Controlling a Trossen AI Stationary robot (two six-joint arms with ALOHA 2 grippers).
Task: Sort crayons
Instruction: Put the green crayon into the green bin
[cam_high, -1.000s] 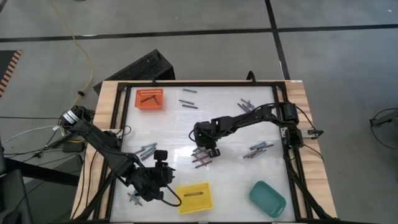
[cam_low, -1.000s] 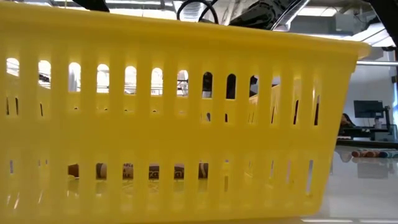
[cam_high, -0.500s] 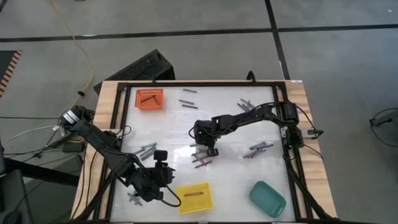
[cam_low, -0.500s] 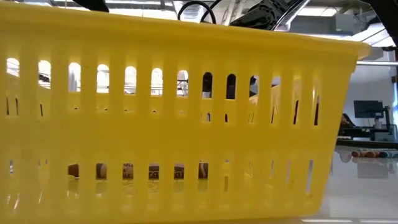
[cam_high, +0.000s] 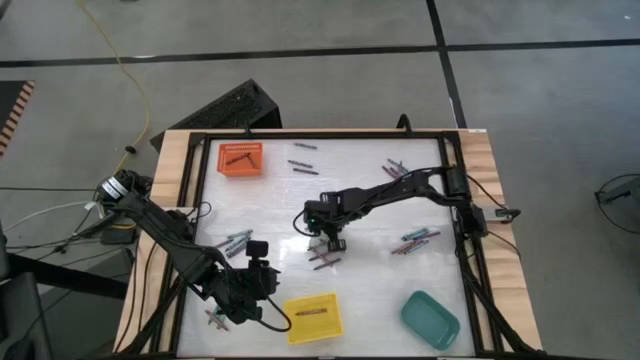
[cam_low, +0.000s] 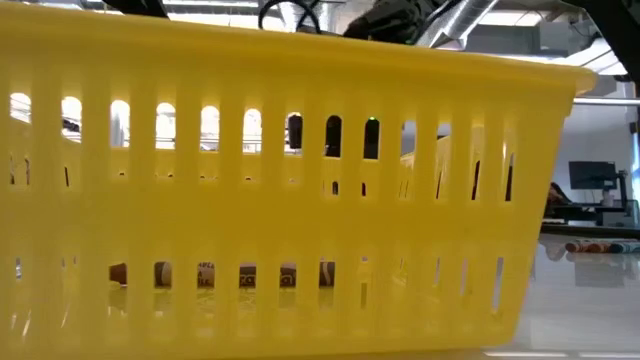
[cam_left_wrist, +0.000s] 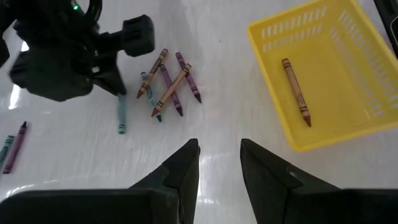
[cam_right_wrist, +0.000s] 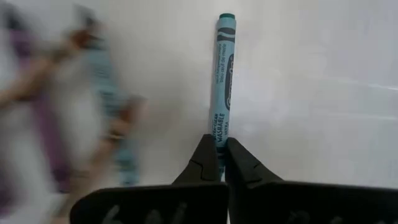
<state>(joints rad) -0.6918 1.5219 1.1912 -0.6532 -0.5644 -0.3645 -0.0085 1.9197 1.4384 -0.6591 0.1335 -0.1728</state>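
A teal crayon (cam_right_wrist: 222, 74) stuck out from between the right gripper's (cam_right_wrist: 217, 163) fingers, which were closed on its near end. That arm reached across the white desk (cam_high: 370, 280) to mid-desk, beside a crayon cluster (cam_left_wrist: 168, 84). The left gripper (cam_left_wrist: 217, 168), fingers narrowly parted and holding nothing, hovered near the yellow tray (cam_left_wrist: 348, 118), where one brown crayon (cam_left_wrist: 295, 92) lay. An orange tray (cam_high: 240, 160) sat far back.

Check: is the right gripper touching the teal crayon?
Touching. The right wrist view shows the right gripper shut on the near end of the teal crayon, its fingertips pressed against the crayon with no gap.
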